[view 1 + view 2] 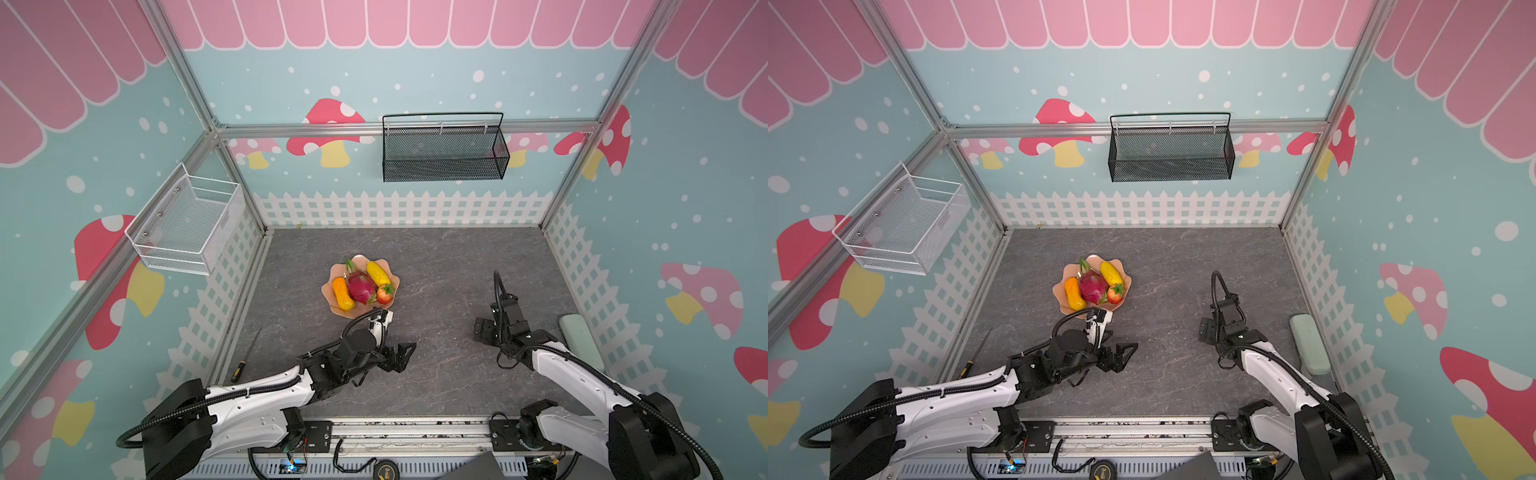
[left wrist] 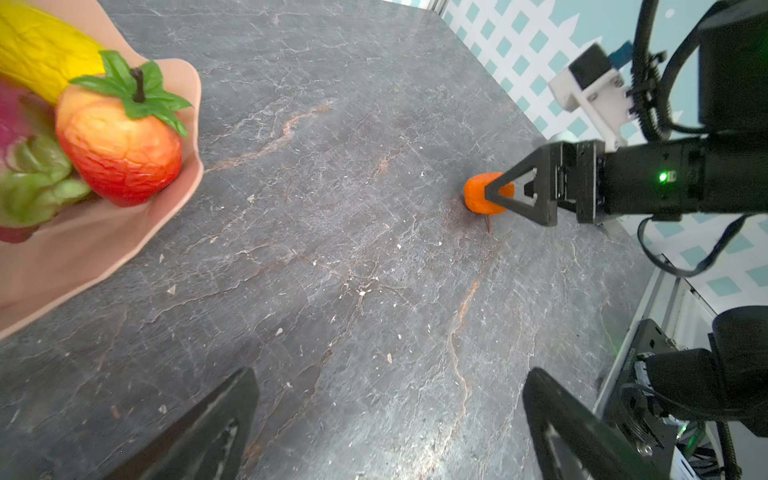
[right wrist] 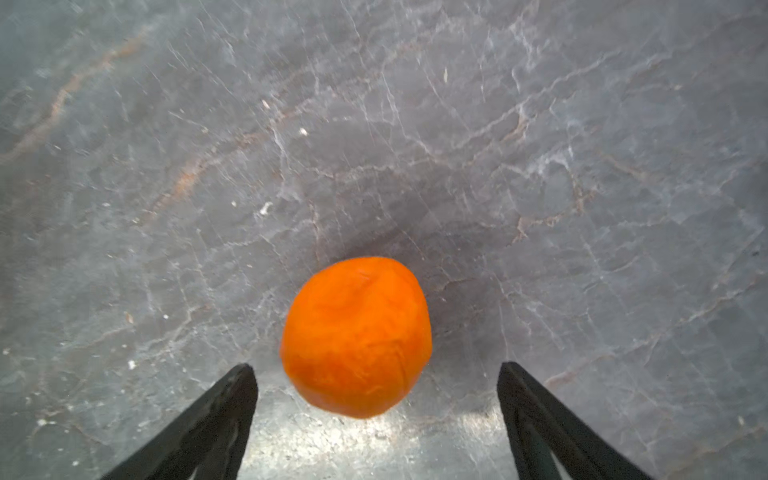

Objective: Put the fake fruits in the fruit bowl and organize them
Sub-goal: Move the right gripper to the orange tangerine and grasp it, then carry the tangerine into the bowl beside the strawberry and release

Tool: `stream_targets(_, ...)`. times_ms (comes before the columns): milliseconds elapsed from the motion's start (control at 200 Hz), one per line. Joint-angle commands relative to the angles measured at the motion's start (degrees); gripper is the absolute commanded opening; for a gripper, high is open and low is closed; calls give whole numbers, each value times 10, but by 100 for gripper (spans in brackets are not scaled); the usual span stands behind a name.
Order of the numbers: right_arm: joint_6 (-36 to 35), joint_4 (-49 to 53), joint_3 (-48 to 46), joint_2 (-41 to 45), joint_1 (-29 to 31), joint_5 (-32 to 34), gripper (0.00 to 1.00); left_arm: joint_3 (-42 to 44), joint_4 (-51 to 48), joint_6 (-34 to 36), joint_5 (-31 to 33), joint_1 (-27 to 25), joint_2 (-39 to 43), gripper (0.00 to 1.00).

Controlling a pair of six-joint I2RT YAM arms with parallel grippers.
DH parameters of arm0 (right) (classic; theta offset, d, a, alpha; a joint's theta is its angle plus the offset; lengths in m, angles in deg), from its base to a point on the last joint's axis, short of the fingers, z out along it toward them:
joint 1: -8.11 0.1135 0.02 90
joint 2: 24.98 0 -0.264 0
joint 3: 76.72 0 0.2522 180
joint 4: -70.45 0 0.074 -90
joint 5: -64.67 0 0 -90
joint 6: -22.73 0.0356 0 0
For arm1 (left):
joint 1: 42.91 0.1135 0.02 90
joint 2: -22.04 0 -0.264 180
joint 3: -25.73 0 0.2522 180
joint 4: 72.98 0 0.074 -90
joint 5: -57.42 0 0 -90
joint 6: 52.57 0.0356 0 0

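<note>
In the fruit bowl [image 1: 337,271], four fake fruits [image 1: 360,287], one round orange [image 3: 356,336] outside

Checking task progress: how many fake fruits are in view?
5. Four lie in the fruit bowl: dragon fruit, yellow oblong fruit, orange-yellow oblong fruit, strawberry. The round orange sits on the table by the open right gripper, hidden in both top views.
</note>
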Motion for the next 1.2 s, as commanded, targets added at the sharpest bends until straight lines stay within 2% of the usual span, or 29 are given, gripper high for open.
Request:
stream_targets(0, 10, -15, -4, -4, -2, -5, 88, -9, 9, -4, 14, -3, 4, 99)
stream_targets(170, -5, -44, -2, -16, -2, -4, 85, -8, 3, -5, 21, -2, 15, 99)
stream_targets(390, -30, -62, 8, -58, -2, -9, 76, -6, -9, -7, 32, -3, 21, 100)
stream_targets(450, -33, -69, 7, -65, -2, -11, 73, -7, -11, -7, 34, -3, 22, 99)
stream_targets(550, -42, -79, 8, -66, -2, -14, 61, -9, -17, -7, 35, -3, 24, 100)
stream_targets(670, -68, -84, 12, -56, -2, -15, 55, -9, -18, -6, 39, -3, 26, 100)
stream_targets(911, -182, -72, 67, -65, 13, -85, 51, -14, -66, 10, 74, -3, 63, 100)
stream_targets(1071, -272, -95, 122, -93, 81, -60, 49, -21, -186, -24, 171, 19, 166, 100)
stream_targets(1196, -373, -168, 147, -122, 165, 3, 49, -7, -268, -70, 174, 76, 272, 99)
